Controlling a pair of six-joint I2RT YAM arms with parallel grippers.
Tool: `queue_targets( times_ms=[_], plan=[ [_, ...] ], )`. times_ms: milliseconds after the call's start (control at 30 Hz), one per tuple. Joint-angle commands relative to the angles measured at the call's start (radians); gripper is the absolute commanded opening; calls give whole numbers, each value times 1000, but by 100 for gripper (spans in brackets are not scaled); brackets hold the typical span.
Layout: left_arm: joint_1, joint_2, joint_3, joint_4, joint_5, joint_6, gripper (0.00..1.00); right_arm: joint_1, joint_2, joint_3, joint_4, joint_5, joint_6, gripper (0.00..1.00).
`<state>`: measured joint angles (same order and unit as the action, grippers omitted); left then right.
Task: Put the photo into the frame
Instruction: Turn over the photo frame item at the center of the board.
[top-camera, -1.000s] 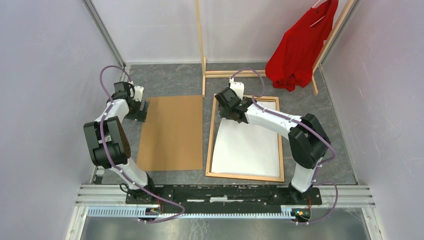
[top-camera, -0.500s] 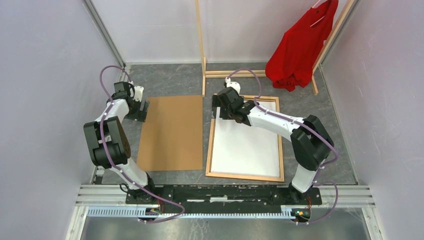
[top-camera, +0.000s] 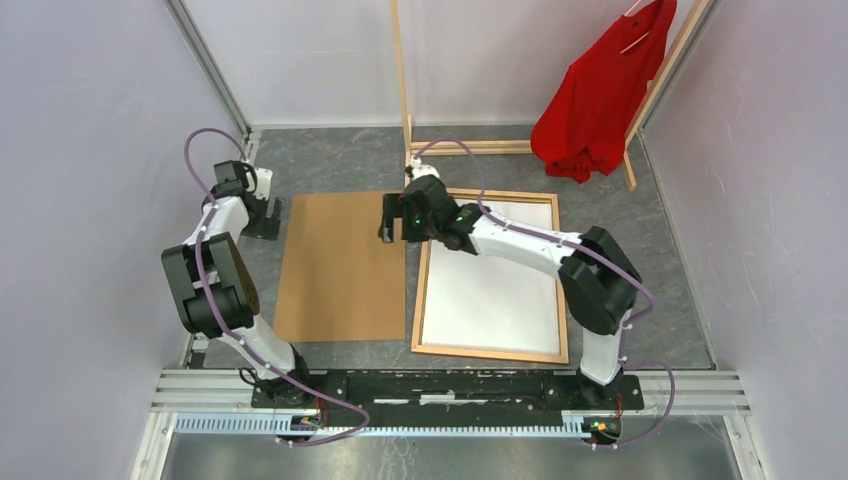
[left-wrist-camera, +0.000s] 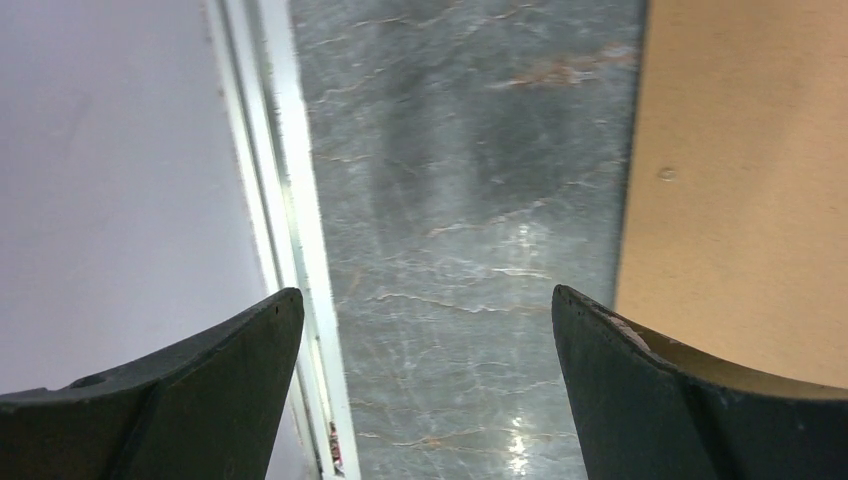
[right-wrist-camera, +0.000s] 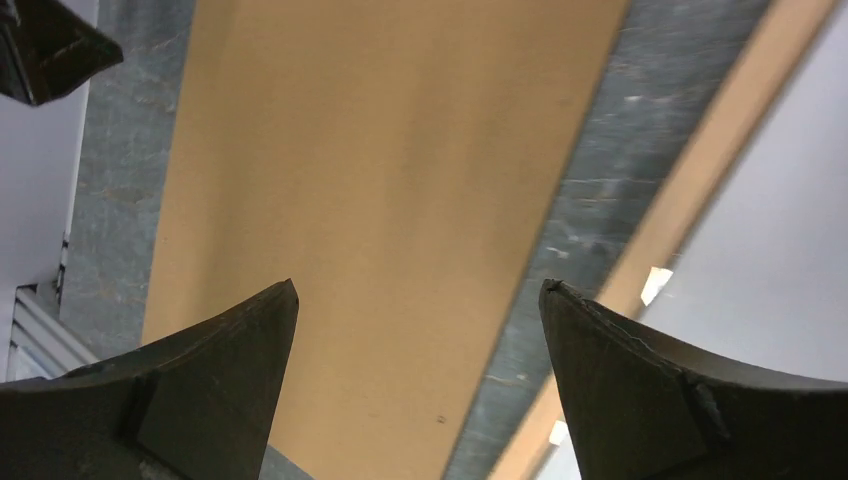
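Photo white side up inside the frame; both grippers spread wide and empty.

The grey marbled table (top-camera: 340, 160) carries the orange-brown wooden frame (top-camera: 490, 353) on its right half, and the photo (top-camera: 490, 290) lies flat within the strips with its white back upward. Just left of it, across a narrow strip of table, lies the brown hardboard backing panel (top-camera: 340, 270). At the back stands a pale wooden clothes rack (top-camera: 402, 80) with a red shirt (top-camera: 600, 90) hanging on it. The right gripper (top-camera: 392, 218) hangs over the panel's right edge, jaws wide apart and holding nothing. The left gripper (top-camera: 270, 218) is over bare table just beside the panel's left edge, likewise wide and empty.
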<state>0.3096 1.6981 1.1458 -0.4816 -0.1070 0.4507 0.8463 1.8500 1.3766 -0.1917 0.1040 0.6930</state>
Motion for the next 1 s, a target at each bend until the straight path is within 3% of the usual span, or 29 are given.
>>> queue_targets(
  times_ms=[0,200,533,700,967],
  plan=[
    [25,26,27,44,-38,36,100,31,104,94,5,-23,38,98],
    [23,89,-23,59,1,5,100,31,211,150,-33,34,58,98],
    [9,108,-122,82,63,-13,96,33,322,179,-37,-9,104,98],
    [-6,121,-137,69,101,-21,89,34,353,190,-5,-89,142,98],
    [-51,151,-151,72,122,-33,80,24,334,160,197,-285,251,98]
  ],
)
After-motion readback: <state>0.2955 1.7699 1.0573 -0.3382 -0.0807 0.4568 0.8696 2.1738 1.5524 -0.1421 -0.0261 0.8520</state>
